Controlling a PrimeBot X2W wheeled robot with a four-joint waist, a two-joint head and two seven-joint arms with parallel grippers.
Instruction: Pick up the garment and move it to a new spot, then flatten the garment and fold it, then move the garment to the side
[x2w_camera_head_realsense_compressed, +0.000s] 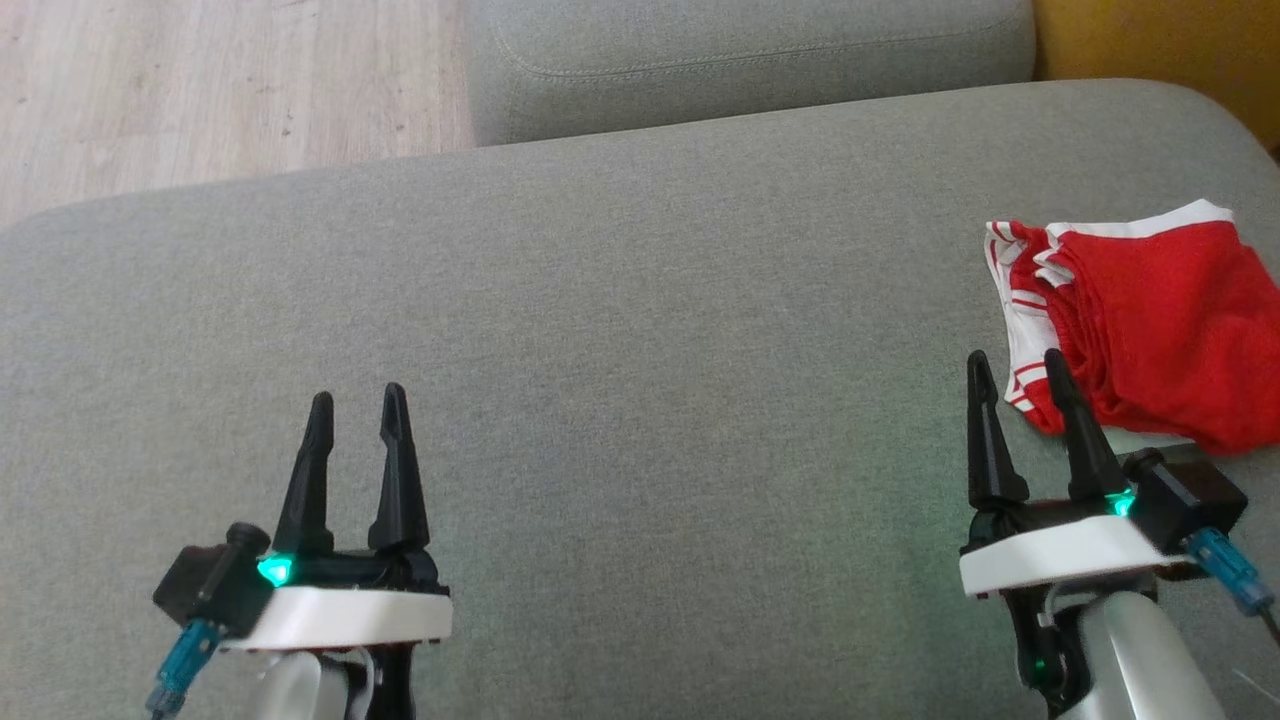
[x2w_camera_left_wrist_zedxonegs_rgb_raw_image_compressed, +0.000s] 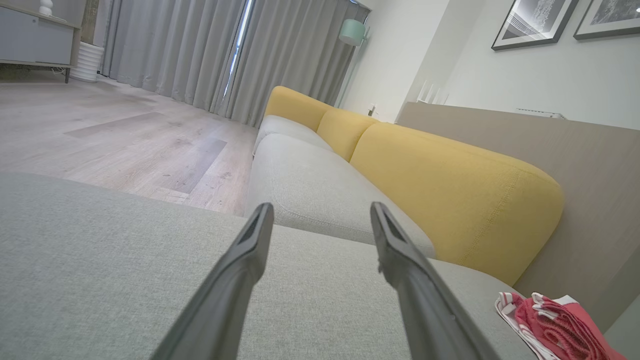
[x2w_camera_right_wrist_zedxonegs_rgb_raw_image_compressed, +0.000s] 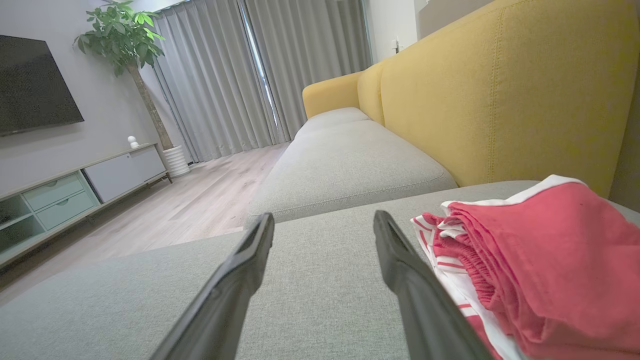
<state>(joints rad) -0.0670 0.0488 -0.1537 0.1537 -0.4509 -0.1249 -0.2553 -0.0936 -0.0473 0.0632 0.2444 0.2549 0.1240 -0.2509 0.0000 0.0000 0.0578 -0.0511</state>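
while both grippers hover low over the grey sofa seat cushion (x2w_camera_head_realsense_compressed: 640, 300), the red garment (x2w_camera_head_realsense_compressed: 1150, 320) with white trim lies at the cushion's far right side in the head view, bunched in folded layers with its white-striped edge toward the middle of the seat. the right gripper (x2w_camera_head_realsense_compressed: 1015, 357) sits at the lower right, its 2 dark fingers apart with nothing between them. its right finger is just beside the garment's striped edge, and whether it touches the cloth cannot be told. in the right wrist view the garment lies at the lower right, just to the right of that finger, with bare grey fabric between the 2 fingers. the left gripper (x2w_camera_head_realsense_compressed: 357, 395) is at the lower left, well apart from the garment, its 2 fingers also spread and empty over bare cushion. green lights (x2w_camera_head_realsense_compressed: 273, 570) glow at the base of both grippers. beyond the cushion is a second grey seat cushion (x2w_camera_head_realsense_compressed: 750, 60), and a yellow backrest (x2w_camera_right_wrist_zedxonegs_rgb_raw_image_compressed: 500, 100) runs along the sofa's right side. pale wooden floor (x2w_camera_head_realsense_compressed: 200, 90) shows at the upper left of the head view. the wrist views take in grey curtains (x2w_camera_right_wrist_zedxonegs_rgb_raw_image_compressed: 260, 75), a potted plant (x2w_camera_right_wrist_zedxonegs_rgb_raw_image_compressed: 125, 40), a dark tv screen (x2w_camera_right_wrist_zedxonegs_rgb_raw_image_compressed: 35, 85) above a low cabinet (x2w_camera_right_wrist_zedxonegs_rgb_raw_image_compressed: 75, 190), and 2 framed pictures (x2w_camera_left_wrist_zedxonegs_rgb_raw_image_compressed: 535, 22) on the wall.
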